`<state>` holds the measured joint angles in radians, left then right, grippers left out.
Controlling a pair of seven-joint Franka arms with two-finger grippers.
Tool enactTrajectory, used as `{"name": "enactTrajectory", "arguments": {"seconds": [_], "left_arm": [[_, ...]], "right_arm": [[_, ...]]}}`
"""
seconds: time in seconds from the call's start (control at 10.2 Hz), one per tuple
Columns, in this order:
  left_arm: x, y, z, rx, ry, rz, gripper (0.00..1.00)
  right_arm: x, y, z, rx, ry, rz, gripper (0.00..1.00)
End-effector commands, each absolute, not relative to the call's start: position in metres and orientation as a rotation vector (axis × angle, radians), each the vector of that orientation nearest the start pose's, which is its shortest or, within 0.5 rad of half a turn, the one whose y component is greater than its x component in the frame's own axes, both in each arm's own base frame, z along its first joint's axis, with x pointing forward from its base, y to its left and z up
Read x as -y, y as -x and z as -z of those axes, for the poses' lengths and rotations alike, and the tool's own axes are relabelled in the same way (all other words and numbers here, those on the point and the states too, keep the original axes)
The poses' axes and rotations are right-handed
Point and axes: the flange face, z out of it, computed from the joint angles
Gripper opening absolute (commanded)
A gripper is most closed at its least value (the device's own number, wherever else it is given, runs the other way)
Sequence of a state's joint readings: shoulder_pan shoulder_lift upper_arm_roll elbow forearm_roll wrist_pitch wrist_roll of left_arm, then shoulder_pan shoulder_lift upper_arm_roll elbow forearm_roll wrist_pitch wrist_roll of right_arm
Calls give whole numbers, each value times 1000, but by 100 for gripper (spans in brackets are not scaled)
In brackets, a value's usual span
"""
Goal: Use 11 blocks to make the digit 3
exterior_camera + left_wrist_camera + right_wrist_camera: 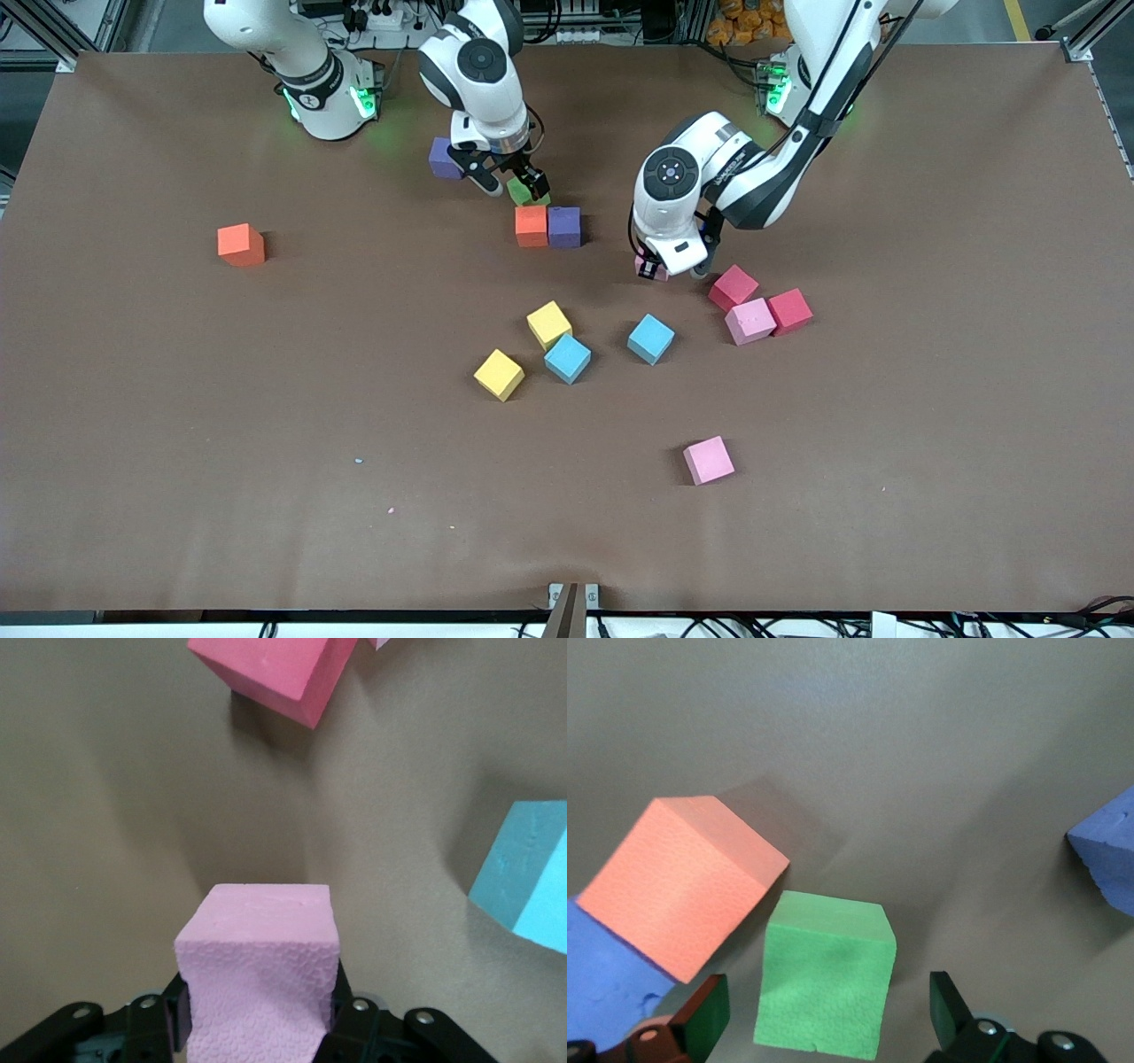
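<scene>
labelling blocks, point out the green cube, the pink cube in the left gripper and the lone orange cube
green cube (824, 983), right wrist view, facing side
pink cube (257, 970), left wrist view, textured side
lone orange cube (240, 244), front view, top face

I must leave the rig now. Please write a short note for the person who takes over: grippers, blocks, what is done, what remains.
Left gripper: shut on a pink block, beside the red-and-pink cluster.
Right gripper: open around the green block, which touches the orange block.
Done: only the orange block and a purple block sit joined, green beside them.
Loose: another purple block, another orange block, two yellow, two light blue, one pink.
Left: nearly the whole digit 3.
</scene>
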<state>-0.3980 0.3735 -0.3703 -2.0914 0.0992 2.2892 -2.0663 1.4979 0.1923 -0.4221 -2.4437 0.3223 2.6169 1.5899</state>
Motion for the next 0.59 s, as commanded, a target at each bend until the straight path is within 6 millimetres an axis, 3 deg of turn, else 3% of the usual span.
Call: {"name": "enactTrajectory", "arguments": {"seconds": [0.0,0.49], "left_arm": [[397,-409,-246,1834,2384,-128,0],[403,-402,-242,1879,2347,-127,0]], "right_arm": [[-427,-234,-227,-1209,2864,-124,100],[-431,-230,-215,-1227,2849,-107,100]]}}
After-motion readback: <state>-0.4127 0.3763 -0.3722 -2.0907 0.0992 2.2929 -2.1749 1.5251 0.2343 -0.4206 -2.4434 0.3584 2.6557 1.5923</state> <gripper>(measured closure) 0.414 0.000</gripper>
